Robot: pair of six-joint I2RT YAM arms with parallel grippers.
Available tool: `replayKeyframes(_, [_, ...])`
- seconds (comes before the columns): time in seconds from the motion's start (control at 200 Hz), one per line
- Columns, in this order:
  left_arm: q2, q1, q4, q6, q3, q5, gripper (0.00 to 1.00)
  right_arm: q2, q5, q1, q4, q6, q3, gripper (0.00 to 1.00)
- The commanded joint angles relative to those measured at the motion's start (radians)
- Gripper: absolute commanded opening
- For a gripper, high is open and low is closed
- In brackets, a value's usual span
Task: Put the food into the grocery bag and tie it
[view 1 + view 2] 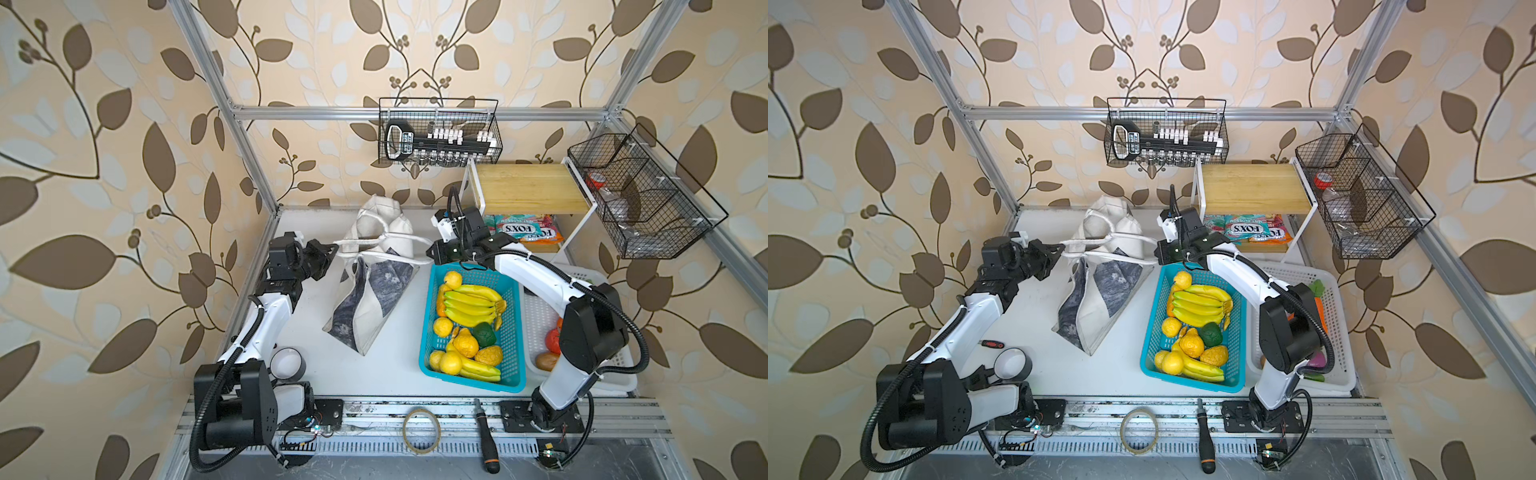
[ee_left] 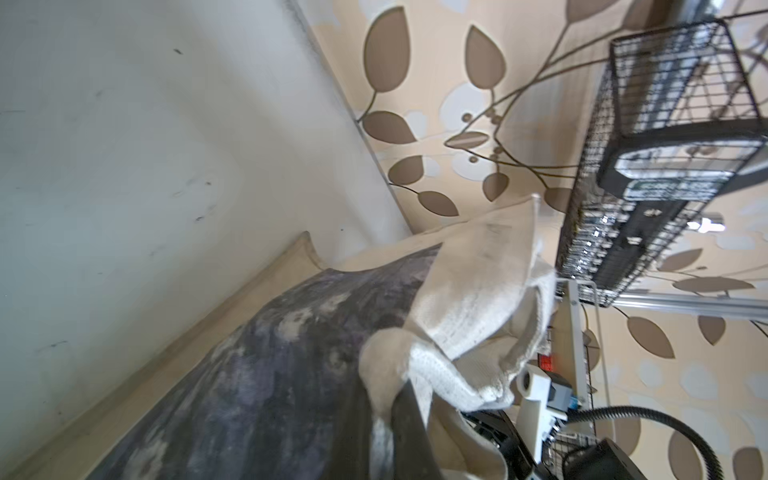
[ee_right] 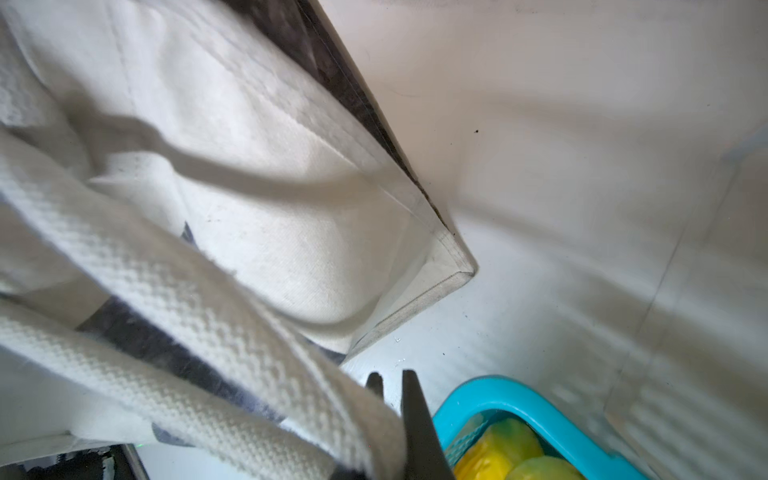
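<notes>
Tote-style grocery bag (image 1: 365, 299) leans on the white surface (image 1: 374, 374) between two robot arms. Its dark mottled panel faces up and its top is bunched, so its contents are hidden. The left claw (image 1: 333, 248) and right claw (image 1: 432, 252) are each pressed together on the white strap handles (image 1: 399, 258), which stretch taut to either side above the bag.

Just right of the bag, a blue basket (image 1: 469, 380) holds bananas (image 1: 469, 307), yellow lemons and one dark green fruit. Beside it, a white basket (image 1: 1339, 328) is partly covered by the right arm. In a top view a carrot (image 1: 1320, 311) shows inside it, and in a top view a red-orange fruit (image 1: 552, 338) and a brown one show.

FOX'S packets (image 1: 525, 230) lie under a wooden shelf (image 1: 528, 187).

The right wrist view shows the bag's bottom corner beside the blue basket's rim. The left wrist view shows a black wire basket (image 2: 665, 124) on the wall.
</notes>
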Motion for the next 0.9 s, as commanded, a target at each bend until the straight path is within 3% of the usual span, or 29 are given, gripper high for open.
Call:
replayKeyframes(0.0, [0.028,0.036,0.025,0.028,-0.031,-0.1,0.0,0.094,0.102,-0.022,-0.07,-0.02,0.072,0.0])
replayKeyframes(0.065, [-0.02,0.057,0.063,0.036,-0.086,-0.139,0.0,0.104,0.126,-0.035,-0.077,-0.025,0.064,0.0])
replayKeyframes(0.15, [-0.072,0.059,-0.008,0.073,-0.068,-0.203,0.0,0.084,0.115,-0.067,-0.069,-0.02,0.043,0.0])
replayKeyframes(0.28, [-0.055,0.067,-0.06,0.048,-0.02,-0.151,0.0,0.066,0.15,-0.096,-0.072,-0.03,0.065,0.0])
replayKeyframes(0.42, [-0.1,0.161,0.005,-0.031,-0.061,-0.07,0.0,0.071,0.18,-0.13,-0.123,-0.04,0.099,0.0])
replayKeyframes(0.555, [-0.124,0.22,-0.036,-0.041,0.005,0.004,0.0,0.053,0.208,-0.154,-0.134,-0.035,0.111,0.0])
replayKeyframes(0.815, [-0.172,0.234,-0.014,-0.068,-0.003,0.043,0.0,0.05,0.235,-0.196,-0.17,-0.018,0.137,0.0])
replayKeyframes(0.895, [-0.148,0.234,0.082,-0.133,-0.052,0.083,0.0,0.026,0.221,-0.196,-0.153,-0.013,0.133,0.0])
